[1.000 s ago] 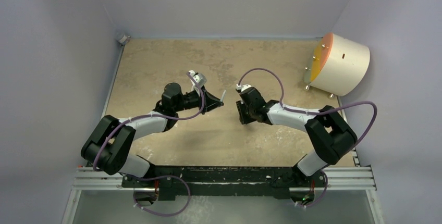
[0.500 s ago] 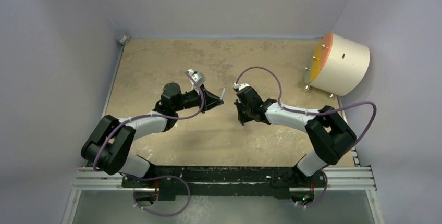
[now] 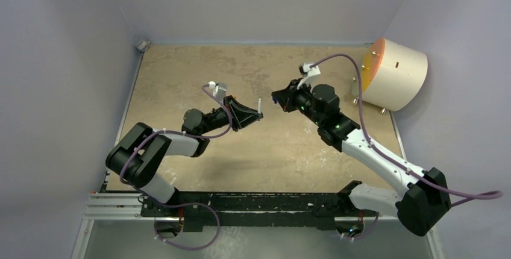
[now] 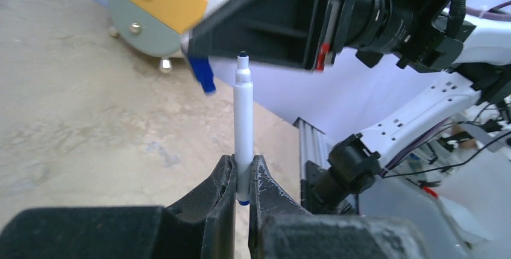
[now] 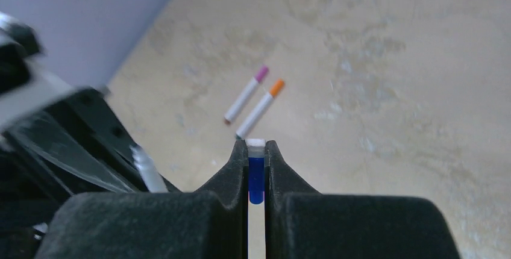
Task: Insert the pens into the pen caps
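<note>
Top view, centre: the left gripper (image 3: 255,113) clamps the uncapped pen (image 3: 259,103), facing the right gripper (image 3: 275,97), near but apart.

Left wrist view: the pen stands upright at centre. The blue cap (image 4: 202,73) sits just left of its tip, not yet on.

Right wrist view: the right gripper pinches that cap at lower centre. Above it lie the pink-capped pen (image 5: 246,93) and the orange-capped pen (image 5: 259,109), seemingly finished.

Uncapped white pen (image 4: 243,120), dark tip up, blue tail end, clamped upright low down in the left gripper (image 4: 242,171). Stubby blue cap (image 5: 256,177) squeezed in the right gripper (image 5: 256,150), just beside the pen tip, seemingly not on it yet. Down on the table (image 5: 391,60), side by side and nearly parallel: a pink-capped pen (image 5: 246,94) and an orange-capped pen (image 5: 260,108).
</note>
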`<state>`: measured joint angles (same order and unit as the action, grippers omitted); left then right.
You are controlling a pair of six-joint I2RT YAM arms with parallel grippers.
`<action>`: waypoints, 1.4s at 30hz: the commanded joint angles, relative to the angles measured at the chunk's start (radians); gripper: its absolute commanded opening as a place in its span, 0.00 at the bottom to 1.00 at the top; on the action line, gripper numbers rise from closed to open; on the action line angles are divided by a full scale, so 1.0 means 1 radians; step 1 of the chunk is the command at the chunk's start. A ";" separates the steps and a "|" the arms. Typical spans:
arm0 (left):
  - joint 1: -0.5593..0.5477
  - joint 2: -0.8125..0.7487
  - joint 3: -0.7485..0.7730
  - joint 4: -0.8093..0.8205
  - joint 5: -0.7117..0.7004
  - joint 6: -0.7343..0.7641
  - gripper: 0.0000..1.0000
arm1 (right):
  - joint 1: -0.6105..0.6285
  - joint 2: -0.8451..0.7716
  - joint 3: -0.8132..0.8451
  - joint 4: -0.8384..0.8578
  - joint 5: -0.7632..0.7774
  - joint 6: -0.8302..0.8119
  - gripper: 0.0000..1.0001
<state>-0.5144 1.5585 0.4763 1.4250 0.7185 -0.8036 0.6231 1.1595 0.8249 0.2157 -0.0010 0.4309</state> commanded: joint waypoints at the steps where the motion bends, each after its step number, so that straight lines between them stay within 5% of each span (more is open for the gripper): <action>1: -0.069 0.033 -0.001 0.294 -0.033 -0.127 0.00 | -0.030 -0.063 -0.016 0.280 -0.069 0.038 0.00; 14: -0.153 0.014 0.009 0.296 -0.124 -0.097 0.00 | -0.051 -0.081 0.006 0.514 -0.214 0.065 0.00; 42: -0.153 0.036 0.052 0.296 -0.123 -0.084 0.00 | -0.052 -0.107 -0.094 0.482 -0.335 0.054 0.00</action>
<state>-0.6628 1.5951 0.4976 1.5143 0.6044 -0.8978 0.5747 1.0767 0.7326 0.6552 -0.3073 0.4808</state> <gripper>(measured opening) 0.052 0.038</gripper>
